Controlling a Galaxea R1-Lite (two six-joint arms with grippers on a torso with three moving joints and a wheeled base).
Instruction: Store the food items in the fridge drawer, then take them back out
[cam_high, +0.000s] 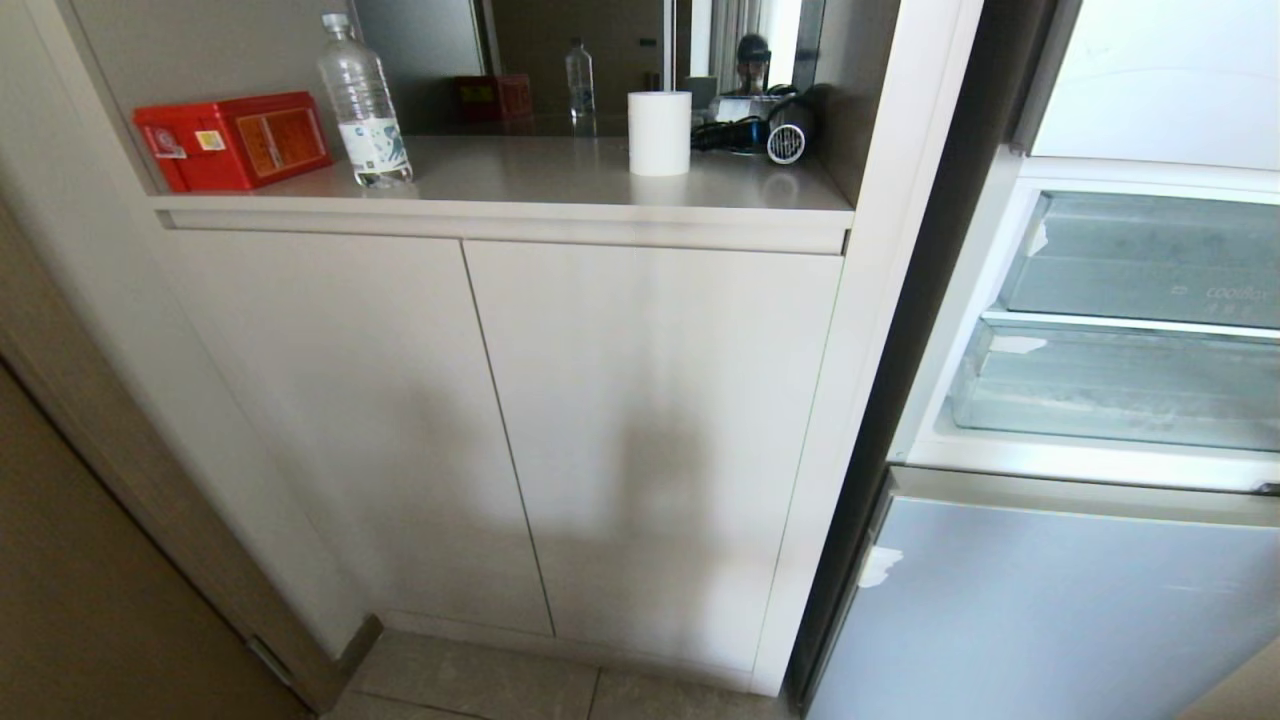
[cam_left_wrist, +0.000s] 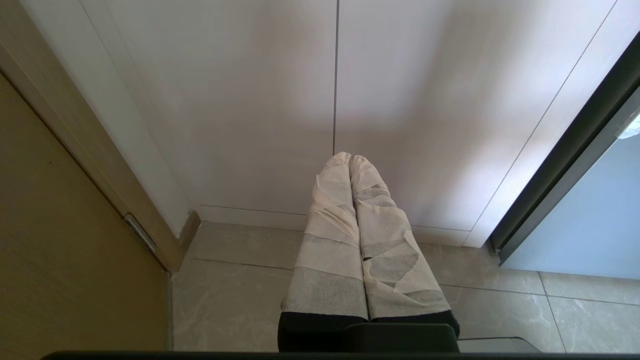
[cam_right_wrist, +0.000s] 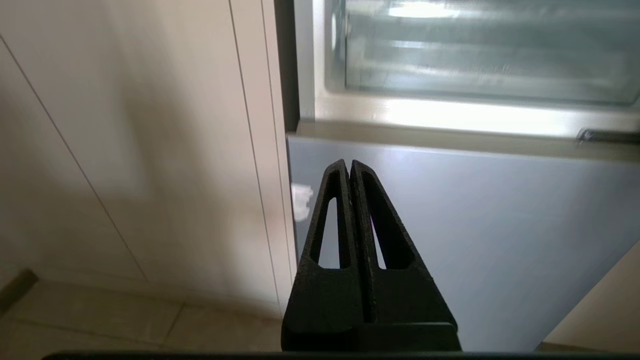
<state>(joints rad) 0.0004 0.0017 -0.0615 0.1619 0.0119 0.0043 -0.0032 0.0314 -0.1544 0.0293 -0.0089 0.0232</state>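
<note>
Zero progress so far | fridge drawer (cam_high: 1115, 385) pushed in, below the clear bin | no fruit anywhere | left gripper (cam_left_wrist: 350, 159) and right gripper (cam_right_wrist: 349, 164) both pinched closed, empty, low by the cabinet | everything left

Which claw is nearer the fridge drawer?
Right. The right claw, shut, points at the blue-grey fridge door panel just below the fridge drawer. The left claw, shut, faces the white cabinet doors beside the fridge.

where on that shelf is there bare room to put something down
Bare stretch between the water bottle and the white roll, plus the front edge. Crowded at the left by the red box, at the right by the hair dryer.
</note>
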